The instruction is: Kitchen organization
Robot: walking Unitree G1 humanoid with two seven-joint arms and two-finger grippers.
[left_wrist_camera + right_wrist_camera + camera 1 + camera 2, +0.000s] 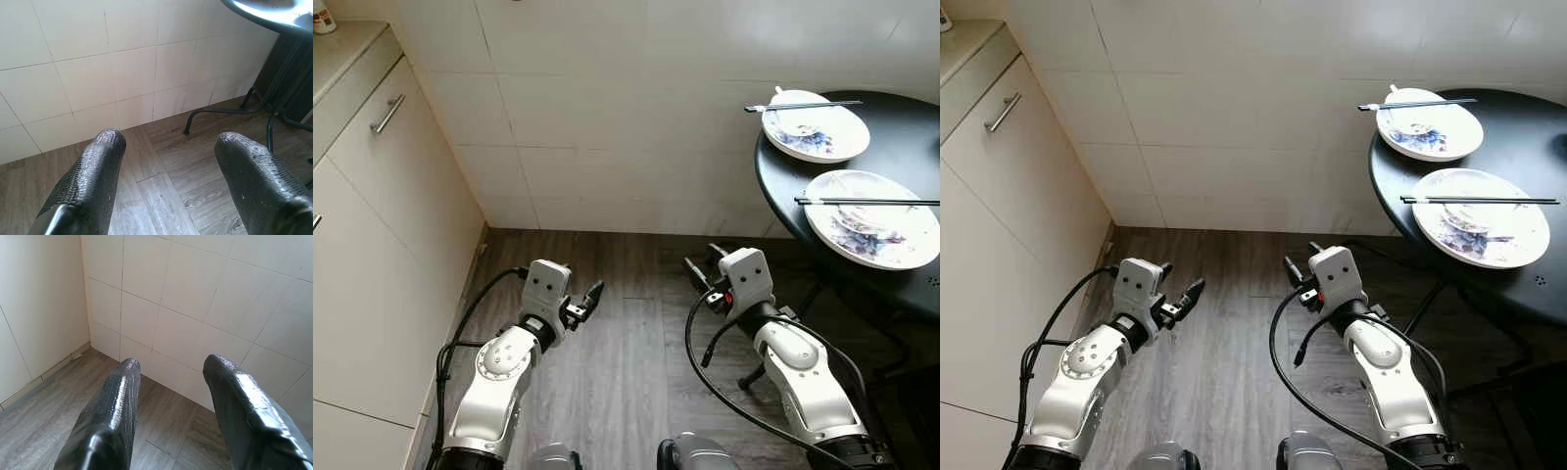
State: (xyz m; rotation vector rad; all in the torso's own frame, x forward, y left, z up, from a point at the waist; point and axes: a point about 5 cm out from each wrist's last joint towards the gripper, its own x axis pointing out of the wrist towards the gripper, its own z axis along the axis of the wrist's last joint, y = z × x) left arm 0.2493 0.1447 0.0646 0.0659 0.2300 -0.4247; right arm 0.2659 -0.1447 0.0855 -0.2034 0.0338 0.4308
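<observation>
1. Plainly, both sets of jaws stand wide with nothing between them: the left gripper [168, 147] and the right gripper [171, 367] each show two black fingers well apart, over grey wood floor [626, 333] and facing the white tiled wall [636, 127].
2. Both arms are held low before the robot, well apart from each other and from the plates.
3. At the right stands a round black table [783, 181], cut off by the picture's right edge; its legs are partly hidden beneath the top.
4. Two flowered plates lie on it: the far plate [816, 132] near the table's back edge, the near plate [871, 220] close to its front-left rim.
5. A pair of dark chopsticks [803, 106] rests across the far plate, long axis running left to right, the left tips overhanging the rim; a second pair [867, 202] lies likewise across the near plate.
6. On the left are cream cabinets [372, 255] with a metal handle [387, 114]; a small object at the top corner is cropped and unclear.
</observation>
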